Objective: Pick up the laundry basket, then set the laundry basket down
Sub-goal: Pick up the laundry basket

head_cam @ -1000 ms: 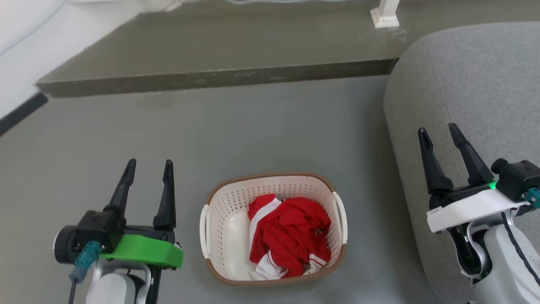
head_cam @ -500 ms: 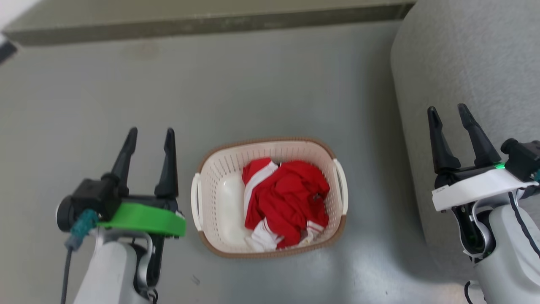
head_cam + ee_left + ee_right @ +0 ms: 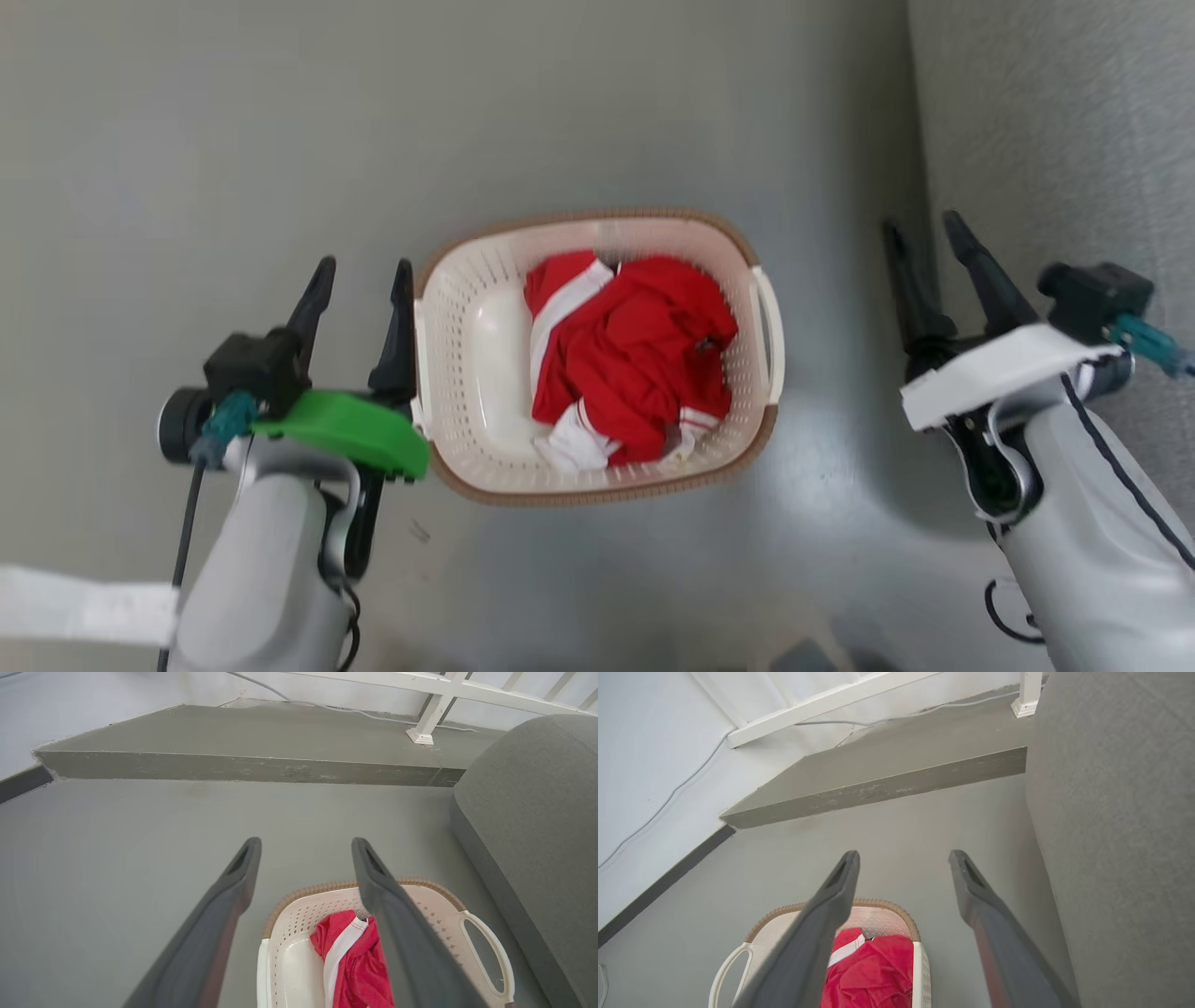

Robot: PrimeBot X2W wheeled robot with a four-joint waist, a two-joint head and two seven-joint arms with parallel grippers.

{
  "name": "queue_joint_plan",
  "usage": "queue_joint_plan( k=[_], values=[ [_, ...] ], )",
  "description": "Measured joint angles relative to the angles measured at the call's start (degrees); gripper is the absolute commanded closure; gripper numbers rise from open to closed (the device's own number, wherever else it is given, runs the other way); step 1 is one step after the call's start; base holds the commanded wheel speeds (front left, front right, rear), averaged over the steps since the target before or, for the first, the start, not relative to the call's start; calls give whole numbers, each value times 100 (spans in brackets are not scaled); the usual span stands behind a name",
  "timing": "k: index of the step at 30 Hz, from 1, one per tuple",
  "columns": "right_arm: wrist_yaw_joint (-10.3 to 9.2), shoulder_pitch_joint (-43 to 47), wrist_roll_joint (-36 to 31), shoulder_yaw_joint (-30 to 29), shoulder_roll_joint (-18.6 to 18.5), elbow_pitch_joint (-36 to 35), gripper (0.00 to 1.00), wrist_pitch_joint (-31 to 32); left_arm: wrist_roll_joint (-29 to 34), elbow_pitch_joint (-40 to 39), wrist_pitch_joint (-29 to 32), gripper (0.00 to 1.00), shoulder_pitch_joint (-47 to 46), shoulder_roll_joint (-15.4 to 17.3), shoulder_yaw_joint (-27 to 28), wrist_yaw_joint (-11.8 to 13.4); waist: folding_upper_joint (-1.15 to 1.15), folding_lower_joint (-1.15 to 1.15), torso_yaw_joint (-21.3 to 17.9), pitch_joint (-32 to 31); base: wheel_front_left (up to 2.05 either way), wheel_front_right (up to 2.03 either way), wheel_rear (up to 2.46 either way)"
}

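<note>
At nine o'clock, the left gripper (image 3: 365, 268), long dark fingers (image 3: 400, 317) spread above a green plastic guard (image 3: 341, 429), had closed in over the last second and stood just beside the basket's left white loop handle (image 3: 419, 355). At centre, on the smooth grey floor (image 3: 233, 140), sat the cream-white perforated plastic laundry basket (image 3: 588, 217), rounded-rectangular with a brown woven-look rim, holding a crumpled red-and-white garment (image 3: 635, 355). At three o'clock, the right gripper (image 3: 922, 226), also spread, had drawn nearer yet stayed apart from the right handle (image 3: 773, 322), beside a grey textured fabric sofa (image 3: 1055, 140). The head camera had also tilted down. Both arms seemed to be lining up for a two-handed lift, not yet begun.
</note>
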Motion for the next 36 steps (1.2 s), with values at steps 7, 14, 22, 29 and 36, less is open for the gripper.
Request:
queue_joint_plan(
  k=[7, 14, 22, 29, 36],
  values=[
    [4, -506, 65, 307, -54, 548, 0, 88, -270, 672, 1, 0, -532, -18, -212, -42, 0, 0, 16, 493, 0, 0, 0],
    [4, -1190, 249, 868, -113, 1173, 0, 341, -760, 1624, 12, 0, -1280, -36, -407, -42, 0, 1, 90, 1190, 0, 0, 0],
    [4, -1608, 543, 1248, -109, 1689, 0, 583, -1089, 2316, 138, 0, -1781, -62, -584, -42, 0, 1, 158, 1732, 0, 0, 0],
    [4, -1907, 798, 1526, -101, 2060, 0, 792, -1332, 2796, 335, 0, -2111, -76, -840, -91, 0, 0, 194, 2119, 0, 0, 0],
    [4, -2180, 961, 1747, -56, 2293, 0, 842, -1519, 3151, 482, 0, -2333, -81, -1111, -149, 0, 0, 194, 2380, 0, 0, 0]
  ],
)
